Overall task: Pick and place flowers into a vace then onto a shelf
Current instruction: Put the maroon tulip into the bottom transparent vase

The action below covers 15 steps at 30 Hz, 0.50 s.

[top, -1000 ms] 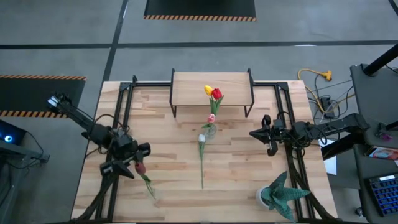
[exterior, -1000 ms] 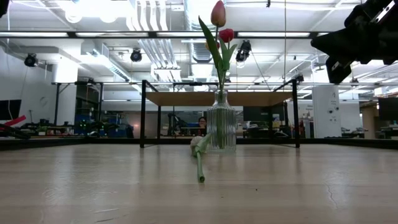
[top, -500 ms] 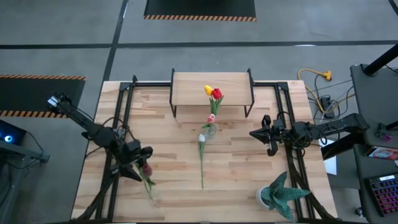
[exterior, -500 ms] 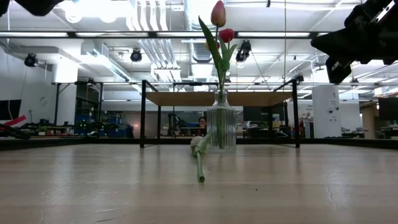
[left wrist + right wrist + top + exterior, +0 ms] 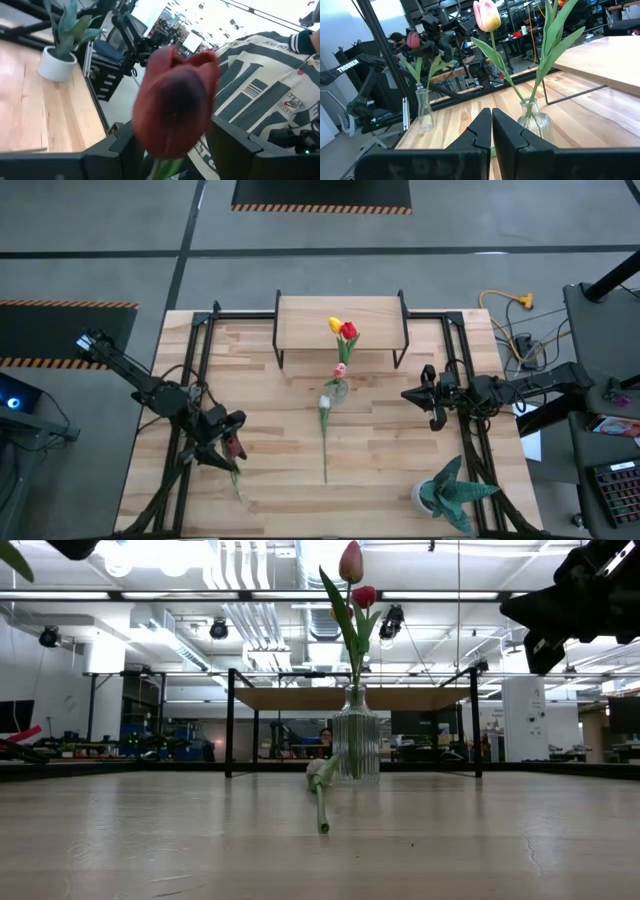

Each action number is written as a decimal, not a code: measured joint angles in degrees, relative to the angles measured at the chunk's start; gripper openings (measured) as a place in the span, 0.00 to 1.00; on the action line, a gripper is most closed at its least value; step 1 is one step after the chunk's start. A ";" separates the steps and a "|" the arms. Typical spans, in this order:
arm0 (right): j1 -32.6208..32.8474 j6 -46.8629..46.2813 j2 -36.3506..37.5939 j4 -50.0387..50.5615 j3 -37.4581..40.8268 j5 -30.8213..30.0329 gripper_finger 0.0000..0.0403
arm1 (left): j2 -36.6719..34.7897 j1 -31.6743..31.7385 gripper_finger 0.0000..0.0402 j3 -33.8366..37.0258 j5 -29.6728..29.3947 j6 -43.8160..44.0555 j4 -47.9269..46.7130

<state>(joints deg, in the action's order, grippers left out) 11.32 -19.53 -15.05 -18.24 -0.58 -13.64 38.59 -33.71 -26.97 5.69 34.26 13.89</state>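
Note:
My left gripper (image 5: 230, 445) hangs over the table's near-left part, holding a dark maroon tulip (image 5: 172, 100). A ribbed glass vase (image 5: 338, 390) stands mid-table in front of the shelf (image 5: 340, 315) and holds yellow, red and pink tulips (image 5: 344, 330). A white tulip (image 5: 324, 430) lies flat on the table; its head is beside the vase and its stem points to the near edge. My right gripper (image 5: 410, 394) waits shut and empty to the right of the vase. My left gripper holds the maroon tulip by its head (image 5: 161, 167) between its two fingers (image 5: 125, 147). It comes in level from the table's left. The tulip is lifted clear, head up, and its stem and leaves (image 5: 418, 70) hang below.
A spiky green potted plant (image 5: 450, 492) stands at the near right corner. In the right wrist view, a small clear glass bottle (image 5: 424, 115) stands on the table below the held tulip. Black frame rails run along both table sides. A person in a striped shirt (image 5: 270, 85) stands beyond the table.
My left gripper has tipped up toward level while staying in about the same place. The maroon tulip has swung with it: the head shifted slightly toward the table's right, the stem hangs straighter below, and a leaf tip has entered the low view's top left.

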 joint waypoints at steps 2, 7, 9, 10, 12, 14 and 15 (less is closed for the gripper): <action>0.02 0.00 0.00 0.00 0.00 0.01 0.02 | 0.02 0.00 0.45 -0.14 0.04 -0.77 0.00; 0.01 0.00 0.04 0.00 0.00 0.02 0.02 | 0.02 0.00 0.45 -0.10 0.15 -0.91 -0.47; 0.02 0.00 0.04 0.00 0.00 0.00 0.02 | 0.02 0.00 0.45 -0.05 0.15 -0.82 -0.57; 0.01 0.00 0.04 0.00 0.00 0.01 0.02 | 0.02 0.00 0.45 -0.05 0.16 -0.78 -0.57; 0.02 0.00 0.02 0.00 0.00 0.00 0.02 | 0.02 0.00 0.45 -0.05 0.39 -0.07 -0.59; 0.02 0.00 0.02 0.00 0.00 0.00 0.02 | -0.04 0.00 0.45 -0.03 1.46 1.18 -0.99; 0.01 0.00 0.02 0.00 0.00 0.00 0.02 | -0.04 0.00 0.45 -0.01 1.76 1.43 -1.22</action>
<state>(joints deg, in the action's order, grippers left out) 11.32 -19.53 -15.03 -18.24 -0.58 -13.65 38.54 -33.71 -26.98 7.46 35.69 12.67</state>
